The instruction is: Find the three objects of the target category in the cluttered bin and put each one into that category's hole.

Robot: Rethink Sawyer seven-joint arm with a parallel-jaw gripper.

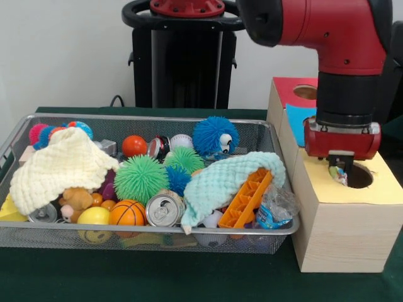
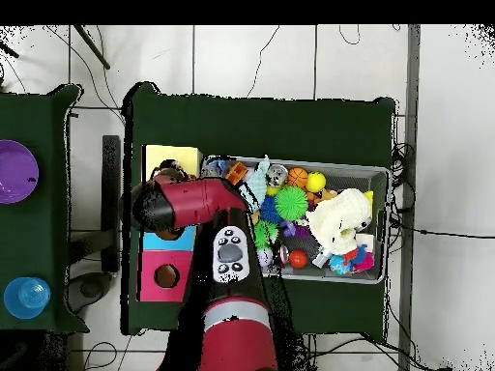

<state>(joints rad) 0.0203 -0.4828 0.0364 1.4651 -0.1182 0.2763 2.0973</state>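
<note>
Gripper (image 1: 340, 168) of the red and black robot arm (image 1: 334, 38) hangs just above the round hole (image 1: 359, 175) in the yellow-topped section of the pale wooden sorting box (image 1: 343, 233), its fingers closed on a small crinkled wrapper-like item (image 1: 340, 175) poised at the hole's rim. Beside the box sits the silver wire-mesh bin (image 1: 264, 135) on the dark green tablecloth (image 1: 189, 277), crowded with clutter: a cream knitted cloth (image 1: 60, 167) at one end, a mint-green cloth (image 1: 223, 179) draped over an orange plastic grid piece (image 1: 247, 200), a spiky green rubber ball (image 1: 140, 178), a fuzzy blue ball with eyes (image 1: 215, 135), a miniature basketball (image 1: 126, 212), an aluminium drink can (image 1: 163, 210) and a clear crumpled plastic packet (image 1: 274, 211). From overhead, the arm (image 2: 198, 203) stretches across the box's yellow section (image 2: 174, 157), hiding the hole.
</note>
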